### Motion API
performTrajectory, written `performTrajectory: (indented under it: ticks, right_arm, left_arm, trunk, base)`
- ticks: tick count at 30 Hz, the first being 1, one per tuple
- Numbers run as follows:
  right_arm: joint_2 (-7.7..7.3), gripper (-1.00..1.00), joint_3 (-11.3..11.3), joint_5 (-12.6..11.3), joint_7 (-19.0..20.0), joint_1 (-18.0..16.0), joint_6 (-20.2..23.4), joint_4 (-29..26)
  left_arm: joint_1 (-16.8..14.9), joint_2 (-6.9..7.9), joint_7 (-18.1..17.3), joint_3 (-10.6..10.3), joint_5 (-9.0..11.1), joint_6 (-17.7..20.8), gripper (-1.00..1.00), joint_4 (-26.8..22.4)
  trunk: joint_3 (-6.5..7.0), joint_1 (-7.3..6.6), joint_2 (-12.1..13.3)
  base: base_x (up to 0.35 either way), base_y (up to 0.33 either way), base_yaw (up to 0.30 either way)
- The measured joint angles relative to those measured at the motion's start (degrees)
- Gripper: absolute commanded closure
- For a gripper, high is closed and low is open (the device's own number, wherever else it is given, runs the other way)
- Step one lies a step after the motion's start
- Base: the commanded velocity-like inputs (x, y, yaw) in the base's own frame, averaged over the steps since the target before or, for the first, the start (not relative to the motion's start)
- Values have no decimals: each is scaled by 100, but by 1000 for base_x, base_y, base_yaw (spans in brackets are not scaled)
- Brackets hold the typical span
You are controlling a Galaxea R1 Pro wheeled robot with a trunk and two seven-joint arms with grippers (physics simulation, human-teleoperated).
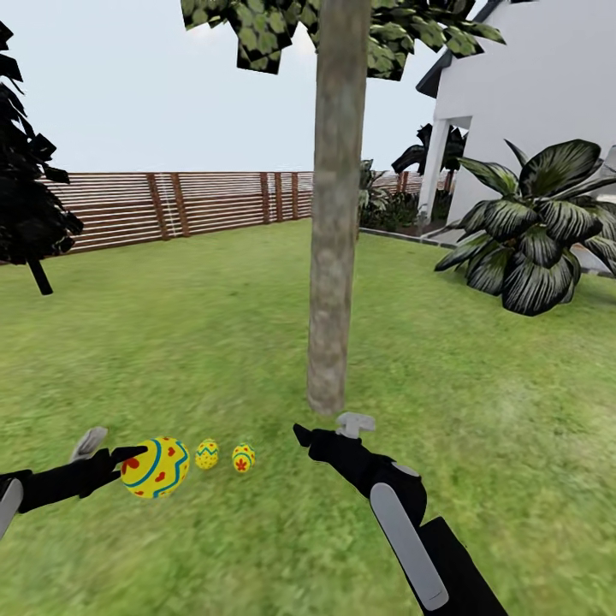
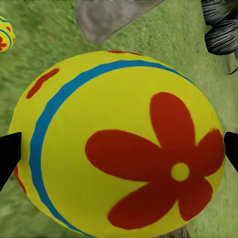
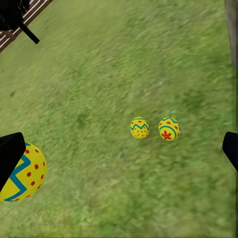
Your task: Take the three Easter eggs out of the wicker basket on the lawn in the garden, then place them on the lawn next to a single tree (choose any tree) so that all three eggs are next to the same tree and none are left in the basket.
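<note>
The left end effector (image 1: 128, 458) held one Easter egg (image 1: 156, 467) between its fingers, the black fingertips (image 2: 9, 153) pressed to either side of the shell, above the lawn (image 1: 214, 342). Just beyond that end effector, two more eggs (image 1: 207, 453) (image 1: 243, 458) lay on the grass side by side. The right end effector (image 1: 329, 432) hung open and empty near the foot of the tree (image 1: 334, 257). Beyond it ran a slatted fence (image 1: 197, 201).

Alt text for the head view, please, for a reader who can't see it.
The left pincer holds a painted egg above the lawn, beside two eggs lying near the tree. The right pincer hovers open and empty by the trunk's base.
</note>
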Motion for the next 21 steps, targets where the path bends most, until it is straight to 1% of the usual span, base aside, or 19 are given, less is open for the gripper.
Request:
performTrajectory:
  ticks: [3,11,17,21]
  right_arm:
    - [-1,-100,-3,-1,1,0,-3,0]
    - [-1,-100,-4,2,1,0,-4,0]
    - [1,-100,-1,5,1,0,-4,1]
    - [2,-100,-5,1,1,0,-4,1]
  left_arm:
    - [0,0,-1,1,-3,0,100,-2]
    - [0,0,-1,9,-1,-4,100,-2]
    - [1,0,-2,10,4,-7,100,-3]
    - [0,0,-1,8,3,-9,100,-2]
  trunk:
    - [1,0,0]
    - [1,0,0]
    - [26,0,0]
    - [34,0,0]
  base:
    - [289,-47,0]
    - [308,33,1]
    - [311,2,151]
    - [310,0,34]
